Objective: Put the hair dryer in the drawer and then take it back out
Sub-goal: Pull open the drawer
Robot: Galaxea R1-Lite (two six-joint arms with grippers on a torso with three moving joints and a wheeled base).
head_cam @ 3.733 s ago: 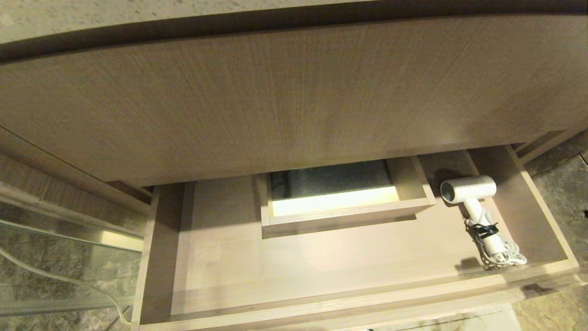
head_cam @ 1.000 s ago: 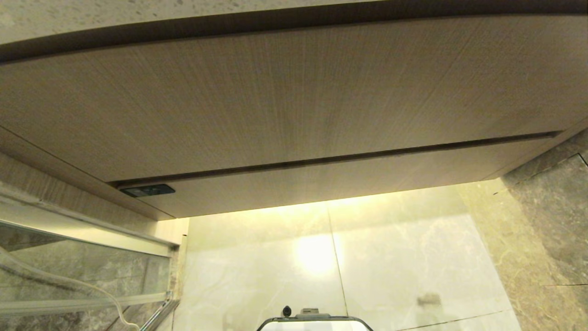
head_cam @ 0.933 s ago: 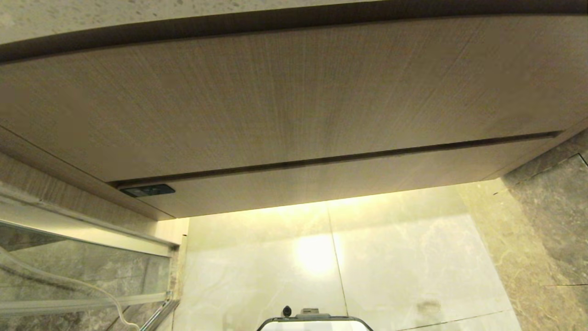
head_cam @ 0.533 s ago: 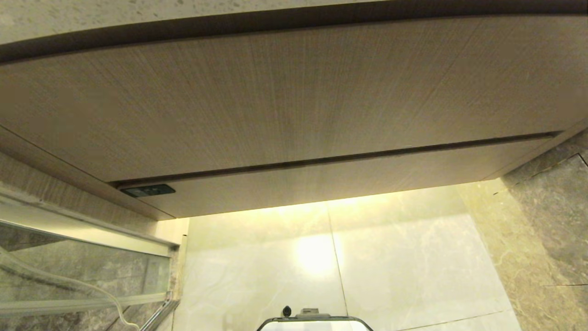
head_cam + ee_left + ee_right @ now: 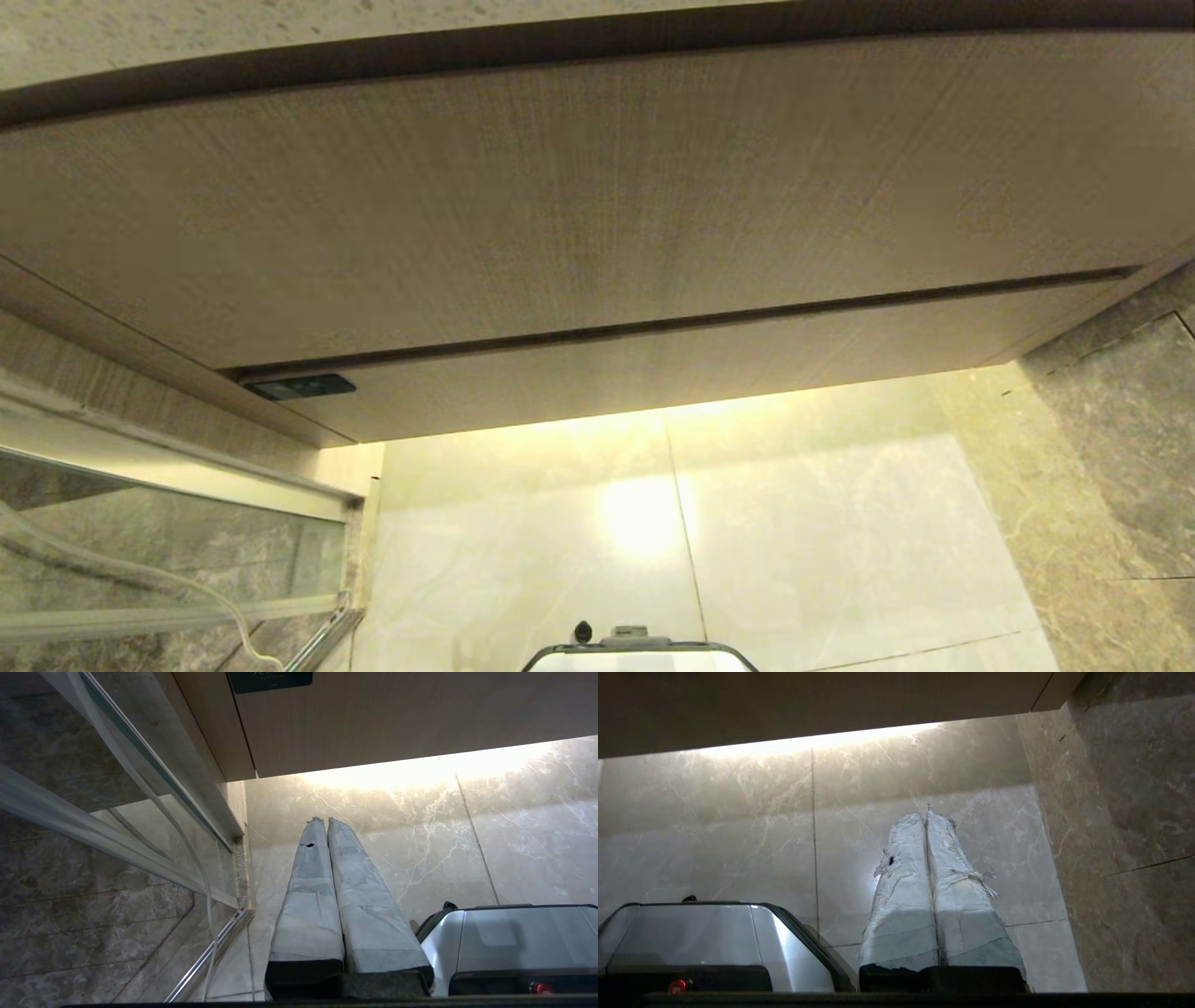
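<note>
Drawer (image 5: 709,359) now shut since earlier, marble floor (image 5: 822,541) lit beneath, both hands (image 5: 325,826) (image 5: 926,814) pressed together, empty.

The drawer (image 5: 709,359), earlier open with the hair dryer inside, is now shut flush, hiding the dryer.

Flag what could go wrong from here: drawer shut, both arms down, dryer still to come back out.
1. The drawer is fully shut and its front is handleless; only a thin seam shows above it, so shut fingers may slip when pulling.
2. The left gripper and right gripper both hang shut over the floor, far from that seam; either must open first.
3. The hair dryer is hidden, so the pick will likely need a fresh look.
</note>
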